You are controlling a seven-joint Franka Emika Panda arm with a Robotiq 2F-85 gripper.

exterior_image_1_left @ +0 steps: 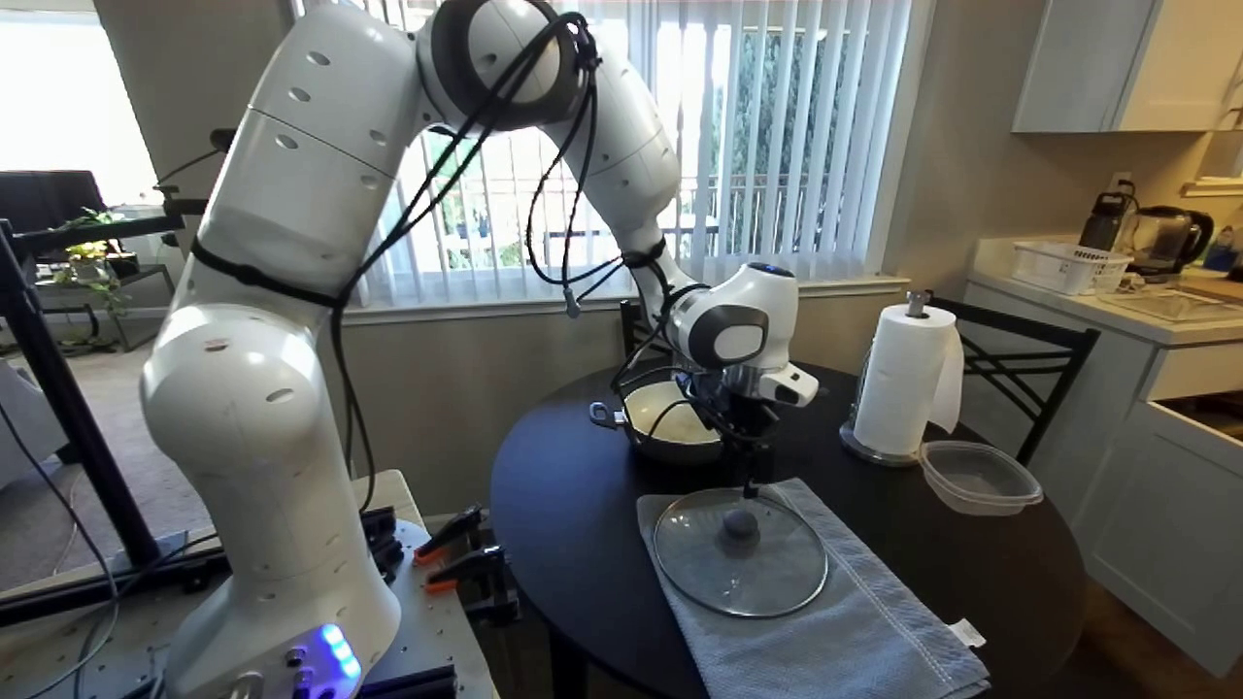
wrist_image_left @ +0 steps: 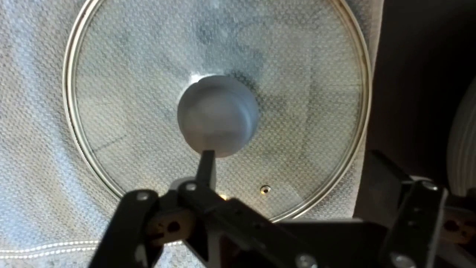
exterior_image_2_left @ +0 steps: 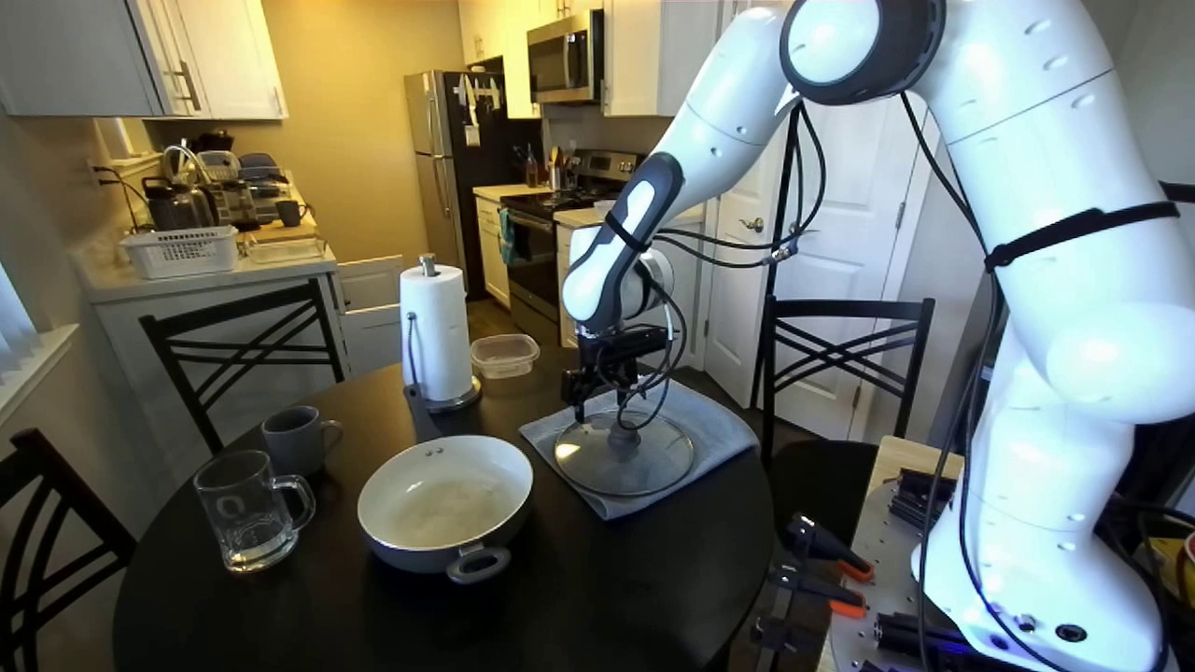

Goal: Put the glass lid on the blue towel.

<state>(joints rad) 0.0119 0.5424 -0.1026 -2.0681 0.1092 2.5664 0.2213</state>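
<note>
The glass lid [exterior_image_1_left: 694, 568] lies flat, knob up, on the blue towel [exterior_image_1_left: 855, 646]. In an exterior view the lid [exterior_image_2_left: 644, 467] sits inside the edges of the towel [exterior_image_2_left: 724, 437]. In the wrist view the lid [wrist_image_left: 297, 111] shows its metal rim and round grey knob [wrist_image_left: 217, 115], with towel [wrist_image_left: 33, 149] around it. My gripper [wrist_image_left: 292, 154] is open and empty. One fingertip overlaps the knob's edge in this view; I cannot tell whether it touches. The other finger is past the lid's rim. In both exterior views my gripper [exterior_image_1_left: 750, 478] [exterior_image_2_left: 599, 401] is above the lid.
A pale pan [exterior_image_2_left: 411, 555] stands beside the towel on the dark round table [exterior_image_2_left: 597, 597]. A paper towel roll [exterior_image_2_left: 439, 336] and a clear plastic container [exterior_image_2_left: 505, 358] stand behind. A glass mug [exterior_image_2_left: 247, 513] and a grey mug [exterior_image_2_left: 297, 443] stand past the pan.
</note>
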